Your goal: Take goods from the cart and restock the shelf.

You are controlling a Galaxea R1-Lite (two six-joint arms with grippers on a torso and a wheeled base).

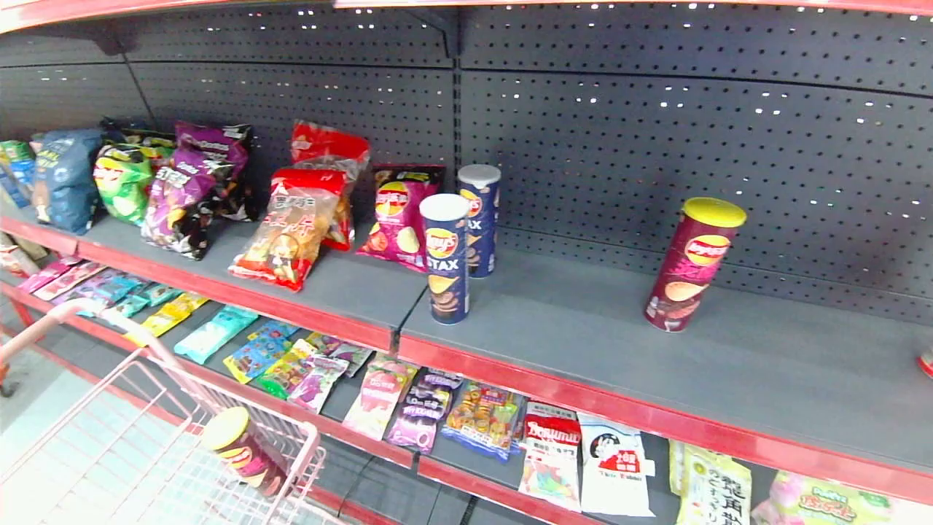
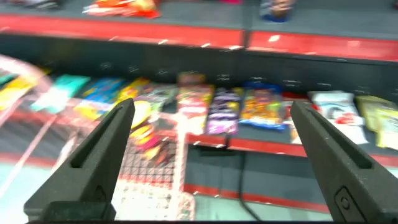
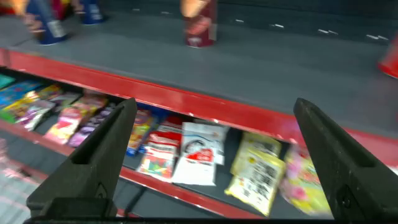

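The cart can (image 1: 244, 452), maroon with a yellow lid, lies slanted in the far corner of the pink wire cart (image 1: 310, 437). Its long axis runs from the lid, which is up and toward the robot's left, down to the base against the cart's wire wall.

On the shelf (image 1: 583, 328) above, to the right, the shelf can (image 1: 692, 266) of the same kind stands on its base with the lid up, well apart from everything else. Two blue cans (image 1: 446, 259) stand upright near the shelf's middle joint, one just behind the other. Left of them, chip bags (image 1: 291, 226) lean back in a row. Flat snack packets (image 1: 379, 397) cover the lower shelf (image 1: 437, 467) behind the cart.

The left tool (image 2: 212, 107) is spread wide and holds nothing. It faces the lower shelf's packets, with the cart's (image 2: 177, 162) wire corner below it.

The right tool (image 3: 216, 104) is also wide and holds nothing. It is aimed at the shelf's red front edge, with the shelf can (image 3: 200, 25) far beyond it and packets beneath.
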